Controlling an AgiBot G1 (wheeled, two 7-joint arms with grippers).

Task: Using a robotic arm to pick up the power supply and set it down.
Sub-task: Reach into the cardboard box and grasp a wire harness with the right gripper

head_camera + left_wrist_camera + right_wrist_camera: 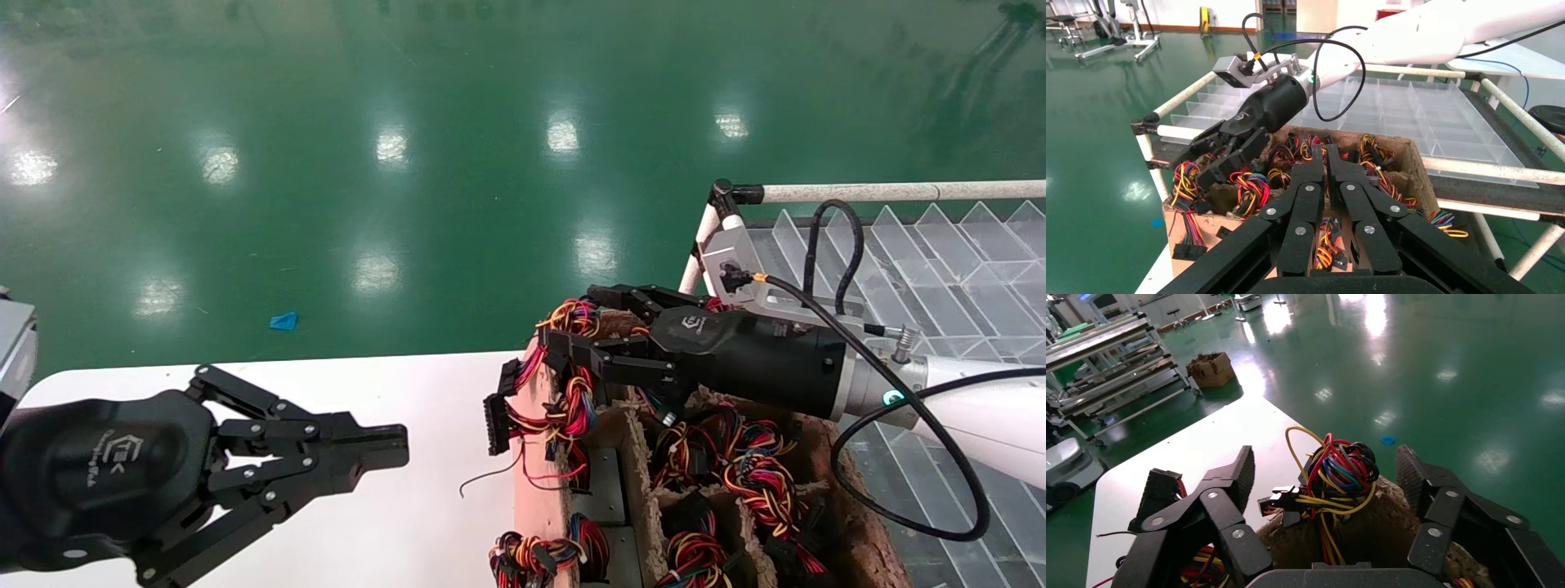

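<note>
Several power supplies stand in a cardboard box (539,498) of compartments, mostly showing as bundles of red, yellow, black and blue wires. A grey metal face (603,482) shows in one slot. My right gripper (569,317) hangs open over the box's far left corner. Its fingers straddle one power supply's wire bundle (1340,468) without touching it, and that unit's metal body is hidden in the box. In the right wrist view the right gripper (1326,459) has the bundle midway between its pads. My left gripper (404,447) is shut on nothing above the white table (409,523).
A clear plastic divider tray (964,269) on a white pipe frame (899,192) lies right of the box. A black connector (496,420) on loose wires hangs over the box's left wall. Green floor lies beyond the table, with a blue scrap (283,321) on it.
</note>
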